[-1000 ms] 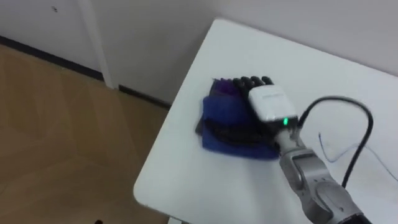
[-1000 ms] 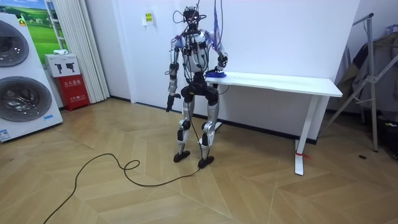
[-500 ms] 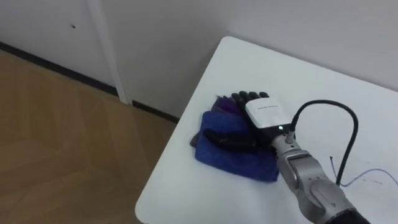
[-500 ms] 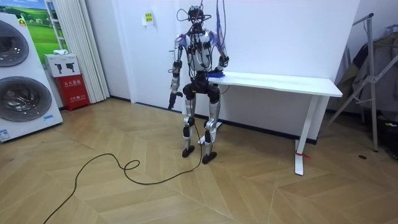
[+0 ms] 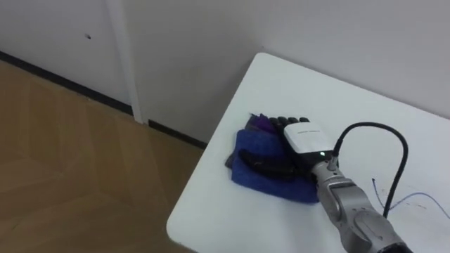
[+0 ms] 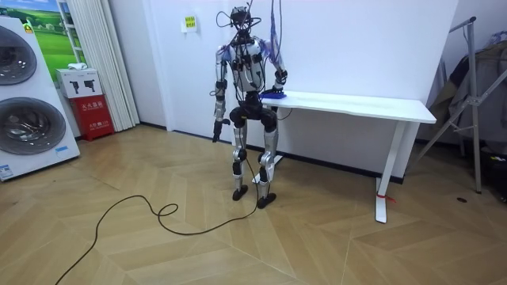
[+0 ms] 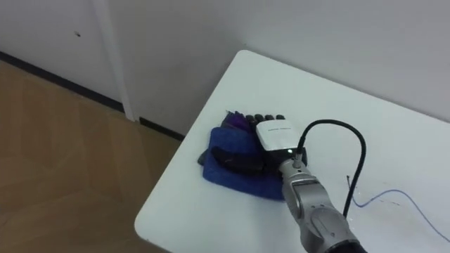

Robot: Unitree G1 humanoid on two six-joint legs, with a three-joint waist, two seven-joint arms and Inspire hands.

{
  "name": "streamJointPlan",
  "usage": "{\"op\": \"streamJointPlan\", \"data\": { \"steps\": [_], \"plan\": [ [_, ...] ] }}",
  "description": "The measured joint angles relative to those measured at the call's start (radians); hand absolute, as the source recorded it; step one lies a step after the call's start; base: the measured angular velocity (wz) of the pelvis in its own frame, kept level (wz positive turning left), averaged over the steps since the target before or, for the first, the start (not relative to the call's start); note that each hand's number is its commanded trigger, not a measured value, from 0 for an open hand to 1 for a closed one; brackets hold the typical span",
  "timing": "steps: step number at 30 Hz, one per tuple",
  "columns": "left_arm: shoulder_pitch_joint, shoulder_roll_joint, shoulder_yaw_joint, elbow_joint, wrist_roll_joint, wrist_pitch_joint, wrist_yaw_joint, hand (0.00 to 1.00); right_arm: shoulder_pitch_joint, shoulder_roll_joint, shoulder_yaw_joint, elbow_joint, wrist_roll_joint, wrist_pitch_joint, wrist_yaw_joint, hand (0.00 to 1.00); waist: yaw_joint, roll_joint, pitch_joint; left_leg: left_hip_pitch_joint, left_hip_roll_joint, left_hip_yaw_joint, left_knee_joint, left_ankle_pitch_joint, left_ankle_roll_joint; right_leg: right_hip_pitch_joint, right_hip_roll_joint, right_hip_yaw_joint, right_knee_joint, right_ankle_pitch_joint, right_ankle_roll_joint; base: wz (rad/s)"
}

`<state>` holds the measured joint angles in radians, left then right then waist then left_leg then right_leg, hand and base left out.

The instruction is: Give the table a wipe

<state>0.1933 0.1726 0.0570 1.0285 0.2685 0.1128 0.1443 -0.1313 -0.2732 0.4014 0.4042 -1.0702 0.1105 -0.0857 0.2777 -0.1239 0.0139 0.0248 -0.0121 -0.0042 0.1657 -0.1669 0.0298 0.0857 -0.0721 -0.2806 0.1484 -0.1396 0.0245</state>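
White table (image 5: 394, 105), its left end: we log the right hand (image 5: 304, 137) lying flat, fingers straight, on the blue cloth (image 5: 267, 186) directly beneath it near the edge, a thin blue scribble (image 5: 411, 200) off to its right, so the stroke likely runs rightward.

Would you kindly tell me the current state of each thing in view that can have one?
Blue cloth: lying flat on the table near its corner, under the right hand.
Right hand: open, pressed flat on the blue cloth.
Left hand: hanging at the robot's side.
Table: standing upright, bearing the blue cloth at its end.
Washing machine: door shut.
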Motion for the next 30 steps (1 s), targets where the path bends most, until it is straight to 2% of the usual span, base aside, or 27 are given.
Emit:
{"op": "streamJointPlan", "data": {
  "steps": [5, 8, 11, 15, 20, 24, 30],
  "plan": [
    [-0.003, 0.001, -0.003, -0.01, -0.003, -0.01, 0.002, 0.0, 0.055, 0.0, -0.001, -0.077, -0.004, -0.015, -0.003, 0.0, -0.022, 0.011, 0.0031, 0.002, 0.0, 0.008, 0.001, -0.001, 0.0, -0.002, 0.0, 0.005, 0.004, 0.0, 0.0, -0.02],
    [-0.005, -0.004, -0.003, -0.01, -0.001, -0.011, 0.004, 0.0, 0.072, 0.001, 0.0, -0.084, -0.005, -0.041, -0.026, 0.0, -0.025, 0.023, -0.0008, 0.005, -0.001, 0.019, 0.001, -0.001, 0.0, -0.005, 0.002, 0.013, 0.003, 0.0, 0.0, -0.1],
    [-0.01, -0.004, -0.003, -0.004, -0.002, -0.031, 0.015, 0.0, 0.077, -0.001, 0.001, -0.097, -0.02, -0.057, -0.05, 0.0, -0.027, 0.031, -0.0059, 0.005, 0.0, 0.026, -0.002, -0.001, 0.0, -0.013, 0.004, 0.023, 0.003, 0.0, 0.0, -0.1],
    [-0.018, -0.004, -0.003, 0.019, -0.002, -0.037, 0.039, 0.0, 0.078, -0.001, 0.001, -0.107, -0.035, -0.084, -0.089, 0.0, -0.034, 0.044, -0.0055, 0.005, 0.0, 0.028, -0.004, -0.001, 0.0, -0.016, 0.004, 0.031, 0.003, 0.0, 0.0, -0.04],
    [-0.024, -0.005, -0.003, 0.062, -0.003, -0.038, 0.044, 0.0, 0.078, -0.001, 0.001, -0.114, -0.034, -0.11, -0.106, 0.0, -0.051, 0.044, -0.006, 0.005, 0.0, 0.033, -0.011, -0.001, 0.0, -0.019, 0.005, 0.031, 0.002, 0.0, 0.0, 0.0],
    [-0.03, -0.005, -0.003, 0.066, -0.002, -0.039, 0.044, 0.0, 0.113, 0.0, 0.0, -0.123, -0.034, -0.112, -0.119, 0.0, -0.057, 0.041, -0.0099, 0.007, 0.0, 0.033, -0.013, -0.001, 0.0, -0.019, 0.005, 0.031, 0.002, 0.0, 0.0, 0.0],
    [-0.045, -0.005, -0.003, 0.072, -0.002, -0.04, 0.044, 0.0, 0.143, 0.0, 0.001, -0.144, -0.034, -0.12, -0.119, 0.0, -0.058, 0.046, -0.0084, 0.013, 0.0, 0.032, -0.016, -0.001, 0.0, -0.018, 0.005, 0.031, 0.002, 0.0, 0.0, 0.0]
  ]
}}
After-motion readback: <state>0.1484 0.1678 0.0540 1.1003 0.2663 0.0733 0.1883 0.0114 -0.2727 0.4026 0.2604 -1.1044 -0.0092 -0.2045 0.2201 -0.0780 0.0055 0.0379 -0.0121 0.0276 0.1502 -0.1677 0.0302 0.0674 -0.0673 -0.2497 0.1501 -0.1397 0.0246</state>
